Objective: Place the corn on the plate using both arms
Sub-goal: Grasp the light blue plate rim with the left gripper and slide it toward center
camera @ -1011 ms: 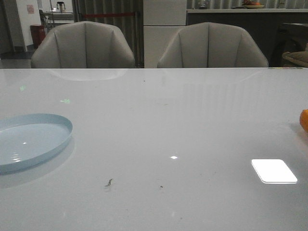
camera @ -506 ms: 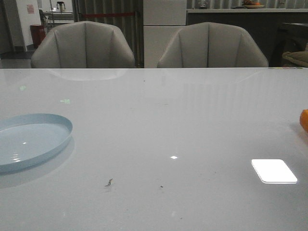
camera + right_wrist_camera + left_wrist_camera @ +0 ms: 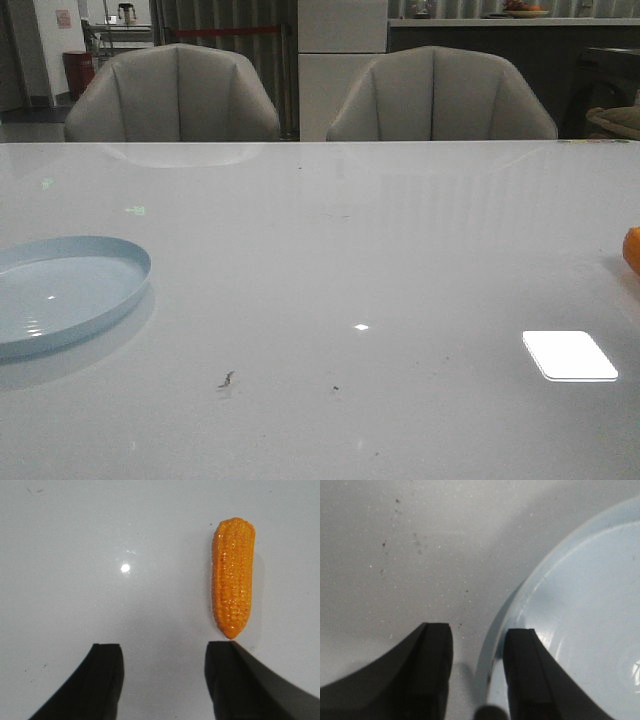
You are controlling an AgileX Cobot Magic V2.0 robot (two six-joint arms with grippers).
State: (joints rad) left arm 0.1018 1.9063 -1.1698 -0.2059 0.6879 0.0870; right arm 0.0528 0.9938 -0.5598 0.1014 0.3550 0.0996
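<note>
The pale blue plate [image 3: 60, 290] lies on the white table at the left edge of the front view. In the left wrist view my left gripper [image 3: 477, 632] is open and straddles the plate's rim [image 3: 520, 600], one finger over the table, the other over the plate. The orange corn [image 3: 232, 575] lies on the table in the right wrist view, its tapered tip just beyond one finger of my open, empty right gripper [image 3: 165, 650]. Only a sliver of the corn [image 3: 633, 250] shows at the front view's right edge. Neither arm shows in the front view.
The white table [image 3: 340, 260] has a bright light reflection [image 3: 568, 355] at the front right and small dark specks [image 3: 227, 379] near the front. Two grey chairs [image 3: 172, 95] stand behind the far edge.
The visible sliver of corn at the right edge has not changed. The plate has not moved.
</note>
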